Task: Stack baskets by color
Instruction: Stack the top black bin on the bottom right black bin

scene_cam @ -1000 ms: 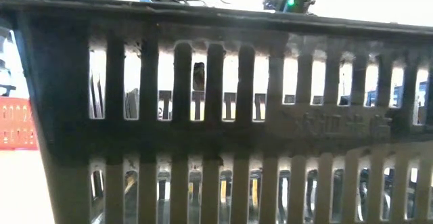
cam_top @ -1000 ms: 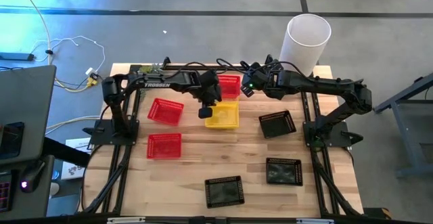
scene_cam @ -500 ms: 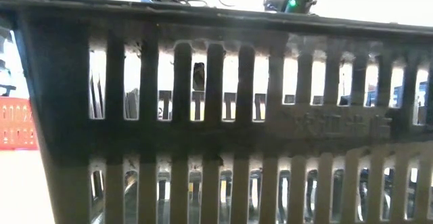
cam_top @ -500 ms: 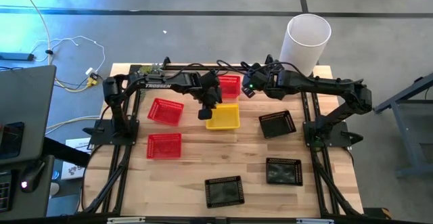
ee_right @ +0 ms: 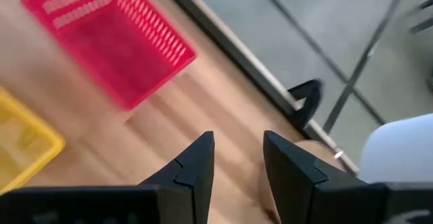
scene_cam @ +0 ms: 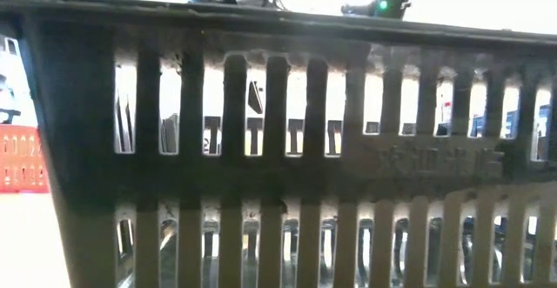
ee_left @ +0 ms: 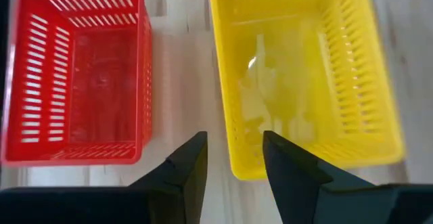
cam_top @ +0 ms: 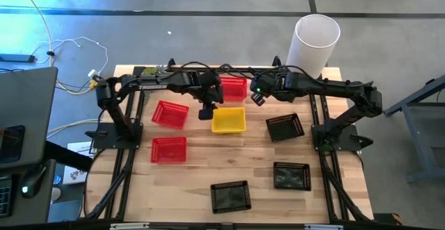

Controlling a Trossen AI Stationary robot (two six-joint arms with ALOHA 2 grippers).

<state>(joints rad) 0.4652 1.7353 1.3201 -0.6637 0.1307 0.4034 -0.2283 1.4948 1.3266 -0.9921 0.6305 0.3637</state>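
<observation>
A yellow basket [cam_top: 228,119] rests on its base at the table's middle. My left gripper [cam_top: 205,111] hangs open just above its left wall [ee_left: 223,116], one finger on either side and clear of it. A red basket [cam_top: 233,87] sits behind the yellow one, and two more red ones [cam_top: 170,114] [cam_top: 169,149] lie to the left. Three black baskets [cam_top: 285,126] [cam_top: 291,176] [cam_top: 230,196] lie right and near. My right gripper [cam_top: 259,95] hovers open and empty, to the right of the far red basket [ee_right: 108,41].
A tall white cylinder [cam_top: 314,41] stands at the far right corner. The nearest black basket's wall [scene_cam: 278,149] fills the low view. Bare wood lies between the yellow basket and the near black baskets.
My left gripper has opened, let go of the yellow basket's left wall, and risen a little. The yellow basket stays on the table. My right gripper has tipped slightly in place.
</observation>
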